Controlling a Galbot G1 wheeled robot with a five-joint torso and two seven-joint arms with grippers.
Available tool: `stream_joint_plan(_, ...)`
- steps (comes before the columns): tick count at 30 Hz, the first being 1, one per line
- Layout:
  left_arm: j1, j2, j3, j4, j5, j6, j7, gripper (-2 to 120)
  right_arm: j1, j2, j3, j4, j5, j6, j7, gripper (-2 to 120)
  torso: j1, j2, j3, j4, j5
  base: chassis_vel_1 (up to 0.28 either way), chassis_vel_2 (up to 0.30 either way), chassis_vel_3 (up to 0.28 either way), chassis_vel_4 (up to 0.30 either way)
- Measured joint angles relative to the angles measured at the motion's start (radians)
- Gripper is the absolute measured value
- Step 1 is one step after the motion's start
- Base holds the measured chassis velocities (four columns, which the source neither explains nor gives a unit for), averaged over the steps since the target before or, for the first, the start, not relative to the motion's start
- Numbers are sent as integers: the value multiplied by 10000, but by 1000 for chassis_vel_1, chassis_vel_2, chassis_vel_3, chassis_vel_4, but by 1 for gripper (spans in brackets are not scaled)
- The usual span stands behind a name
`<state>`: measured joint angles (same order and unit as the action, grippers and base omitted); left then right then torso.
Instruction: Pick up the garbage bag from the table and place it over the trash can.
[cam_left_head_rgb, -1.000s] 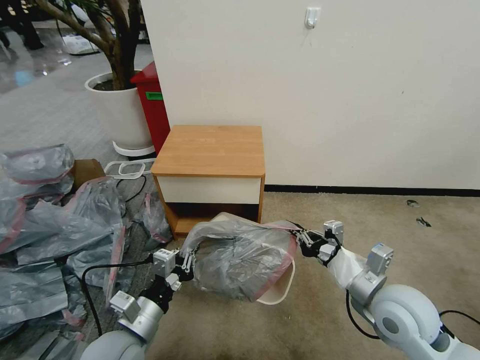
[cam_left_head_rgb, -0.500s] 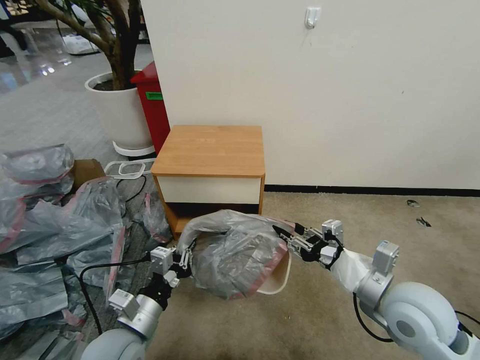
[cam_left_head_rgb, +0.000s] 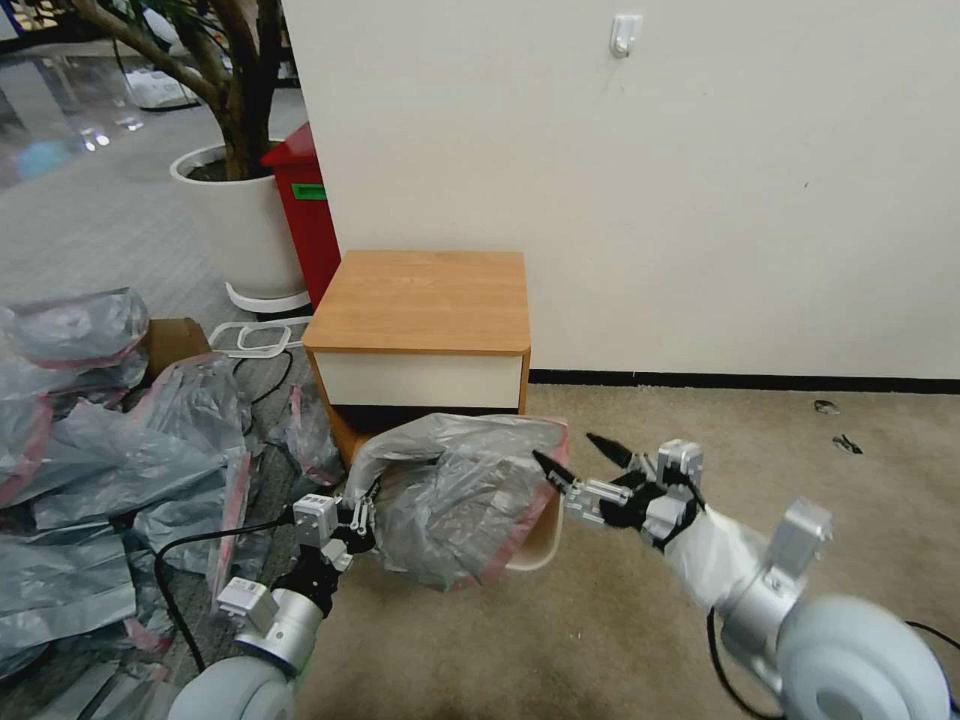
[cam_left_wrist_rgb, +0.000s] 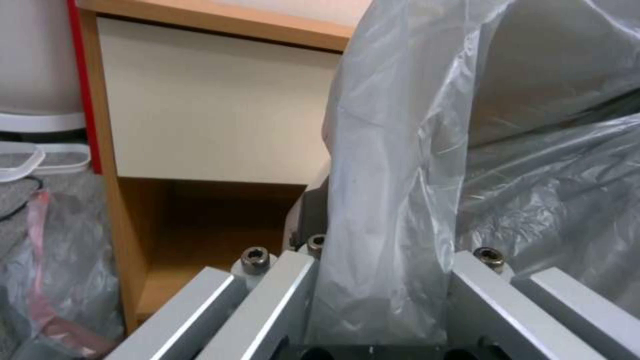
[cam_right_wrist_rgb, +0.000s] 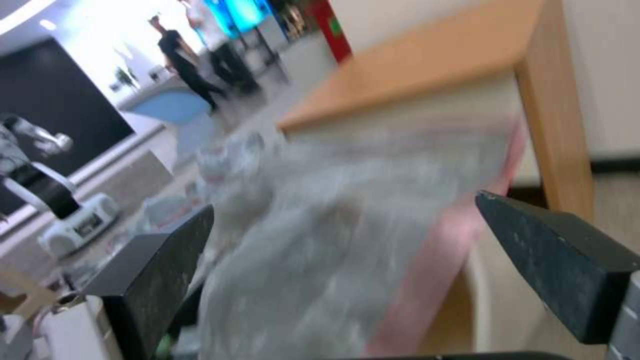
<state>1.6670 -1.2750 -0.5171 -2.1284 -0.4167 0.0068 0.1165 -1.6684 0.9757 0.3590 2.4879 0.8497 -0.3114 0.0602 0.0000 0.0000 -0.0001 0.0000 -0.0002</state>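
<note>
The thin translucent grey garbage bag with a pink-red rim band (cam_left_head_rgb: 455, 505) sits low centre of the head view, draped over most of the small cream-white rectangular plastic trash can (cam_left_head_rgb: 538, 540), whose right rim is uncovered. The bag's long axis runs left to right between the arms. The left gripper (cam_left_head_rgb: 362, 518) is clamped on the bag's left edge; in the left wrist view the film (cam_left_wrist_rgb: 387, 210) passes between its fingers. The right gripper (cam_left_head_rgb: 575, 462), fingers spread wide apart, hangs just right of the pink band and is nearer the bare rim. Behind stands the light-brown wooden nightstand table (cam_left_head_rgb: 425, 300). No readable labels.
</note>
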Motion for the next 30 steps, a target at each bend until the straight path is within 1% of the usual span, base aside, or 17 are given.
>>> stream_joint_plan(1, 0, 0, 0, 0, 0, 0, 0, 3, 0, 0, 0, 0, 0, 0, 0, 100, 0, 0, 0, 0, 0, 0, 0, 0, 0)
stream_joint_plan(3, -15, -25, 15, 0, 9, -14, -24, 3, -252, 285, -333, 75, -250, -204, 308, 100, 0, 0, 0, 0, 0, 0, 0, 0, 0)
stream_joint_plan(5, -17, -29, 16, 0, 10, -17, -26, 3, -273, 314, -366, 74, -271, -217, 332, 100, 0, 0, 1, 0, 0, 0, 0, 0, 0)
stream_joint_plan(6, -26, -63, 53, 1, 17, -36, -28, 3, -391, 612, -688, -52, -463, -276, 410, 100, 0, 0, 0, 0, 0, 0, 0, 0, 0)
stream_joint_plan(9, -48, -93, 112, 18, 27, -50, -28, 3, -315, 894, -1133, -447, -750, -324, 430, 100, 0, 0, 1, 0, 1, 0, 0, 0, 0)
stream_joint_plan(14, -63, -93, 144, 20, 32, -60, -11, 3, -101, 1105, -1469, -837, -923, -449, 526, 100, 0, 0, 1, 1, 2, 0, 0, 0, 0)
stream_joint_plan(19, -59, -89, 169, 20, 41, -63, 0, 3, -19, 1162, -1576, -985, -936, -456, 528, 100, 0, 0, 0, 1, 1, 0, 0, 0, 0)
stream_joint_plan(30, 23, -183, 305, -52, 174, -67, 35, 3, 441, 1526, -2039, -1330, -418, -91, 157, 100, 0, 0, 1, 0, 2, 0, 0, 0, 0)
